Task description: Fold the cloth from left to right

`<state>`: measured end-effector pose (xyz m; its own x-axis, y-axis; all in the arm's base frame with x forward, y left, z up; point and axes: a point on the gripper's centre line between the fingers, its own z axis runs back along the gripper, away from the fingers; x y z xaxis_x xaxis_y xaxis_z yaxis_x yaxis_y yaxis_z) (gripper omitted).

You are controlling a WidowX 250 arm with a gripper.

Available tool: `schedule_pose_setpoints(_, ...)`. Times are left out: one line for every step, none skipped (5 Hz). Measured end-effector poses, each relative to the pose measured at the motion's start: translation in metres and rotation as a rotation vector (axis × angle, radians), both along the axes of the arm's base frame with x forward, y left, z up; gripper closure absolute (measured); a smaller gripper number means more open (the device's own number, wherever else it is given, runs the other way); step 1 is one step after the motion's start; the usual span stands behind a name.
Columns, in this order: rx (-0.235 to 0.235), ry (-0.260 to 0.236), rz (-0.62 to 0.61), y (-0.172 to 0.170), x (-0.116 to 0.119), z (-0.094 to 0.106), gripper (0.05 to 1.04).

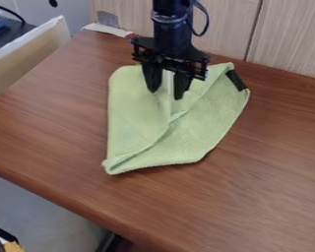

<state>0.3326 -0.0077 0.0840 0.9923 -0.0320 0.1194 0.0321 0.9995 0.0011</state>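
Observation:
The black gripper hangs over the upper middle of the green cloth, pointing down. Its two fingers stand apart, with pale cloth visible in the gap between them. The cloth is partly folded: a layer lies over its left side, with a slanting edge from the lower left corner up past the gripper to the upper right. Below the fingers a small ridge rises in the fabric. A black tag sits at the cloth's upper right corner. Whether the fingertips touch the cloth cannot be told.
The brown wooden table extends on all sides of the cloth, its front edge slanting from left down to the bottom. A light wood panel stands along the back. At the upper left are a pale board and a dark surface with items.

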Motion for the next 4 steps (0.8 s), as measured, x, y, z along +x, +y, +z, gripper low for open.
schedule_pose_setpoints(-0.003, 0.012, 0.024, 0.007, -0.004, -0.004, 0.08)
schedule_pose_setpoints(-0.006, 0.008, 0.022, 0.008, -0.005, 0.001, 0.079)
schedule_pose_setpoints(-0.006, -0.029, 0.02, 0.008, -0.006, 0.017, 0.083)
schedule_pose_setpoints(-0.02, -0.071, 0.003, 0.006, -0.006, 0.039, 0.083)
